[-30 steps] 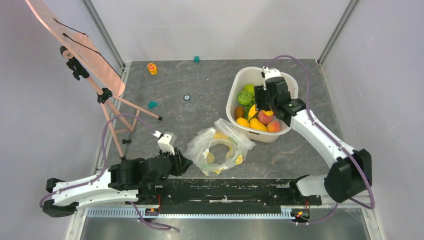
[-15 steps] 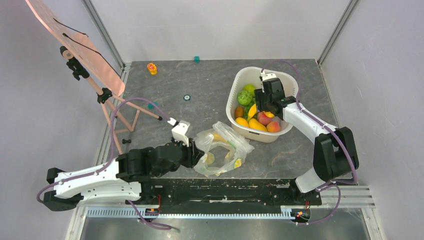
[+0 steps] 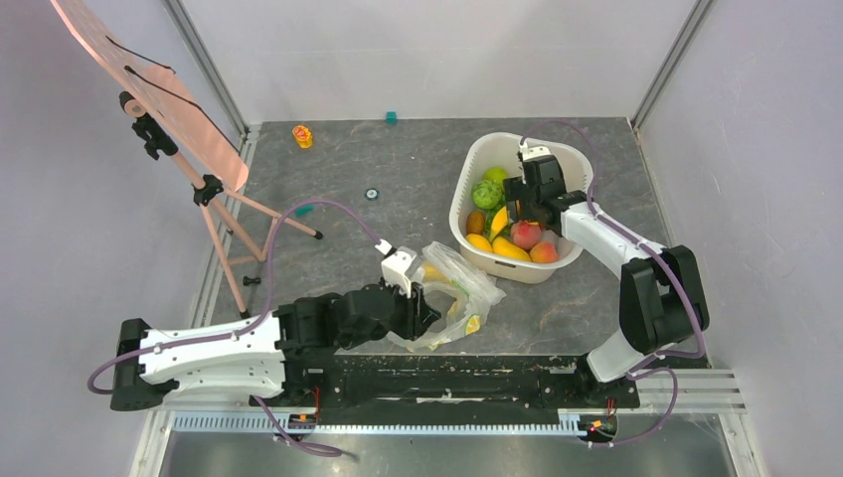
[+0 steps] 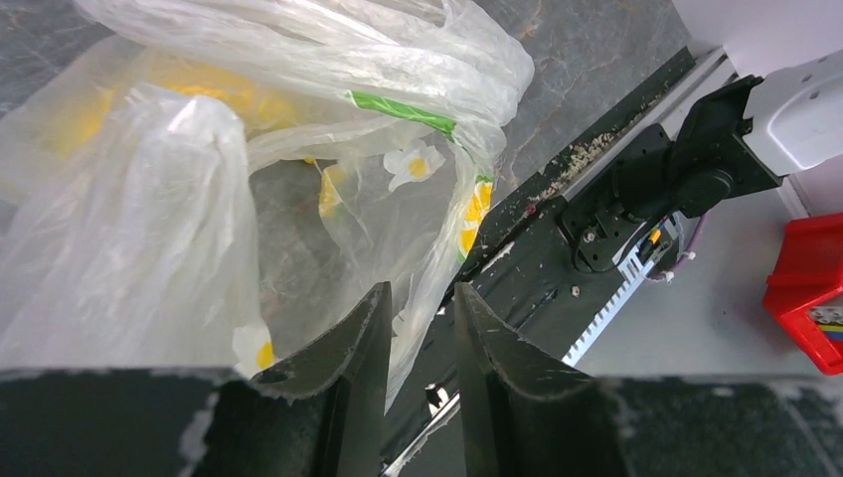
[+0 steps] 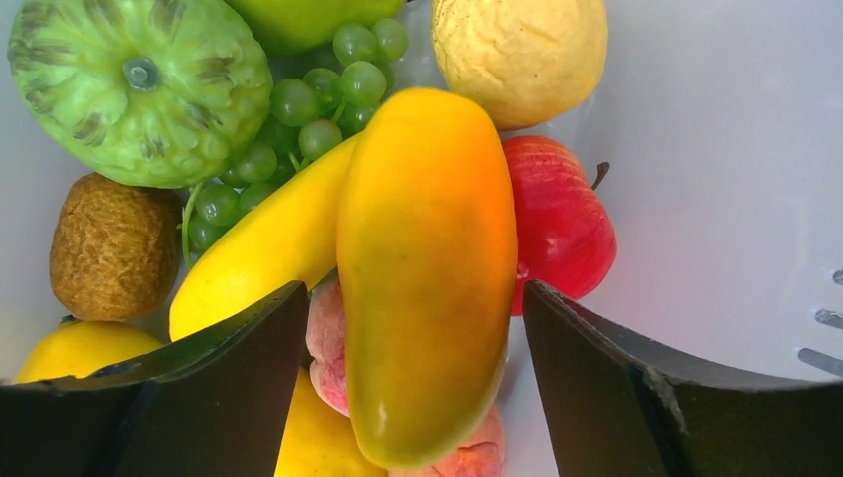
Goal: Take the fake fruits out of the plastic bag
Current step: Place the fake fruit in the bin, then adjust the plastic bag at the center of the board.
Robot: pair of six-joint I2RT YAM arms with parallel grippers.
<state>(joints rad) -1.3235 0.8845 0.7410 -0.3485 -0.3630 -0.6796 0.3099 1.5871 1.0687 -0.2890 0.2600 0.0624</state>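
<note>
The plastic bag (image 3: 452,288), see-through with flower prints, lies crumpled on the table behind the rail. A yellow shape (image 4: 199,84) shows through its film. My left gripper (image 3: 425,303) is at the bag's near-left edge, narrowly open; in the left wrist view the gripper (image 4: 422,290) has a loose fold of the bag (image 4: 149,199) reaching into the gap. My right gripper (image 3: 522,214) hangs open inside the white basin (image 3: 475,159). An orange-yellow fruit (image 5: 427,268) lies between its fingers, clear of both. A bumpy green fruit (image 5: 139,89), grapes (image 5: 298,109), a banana (image 5: 268,248) and a red apple (image 5: 562,219) lie around it.
A stand with a pink board (image 3: 149,99) leans at the far left. Small toy blocks (image 3: 302,136) lie scattered at the back of the table. The black rail (image 3: 447,378) runs along the near edge, right in front of the bag. A red box (image 4: 810,288) sits off the table.
My left arm has swung right until its gripper reached the bag's edge. My right gripper has opened wider over the basin and let go of the orange-yellow fruit.
</note>
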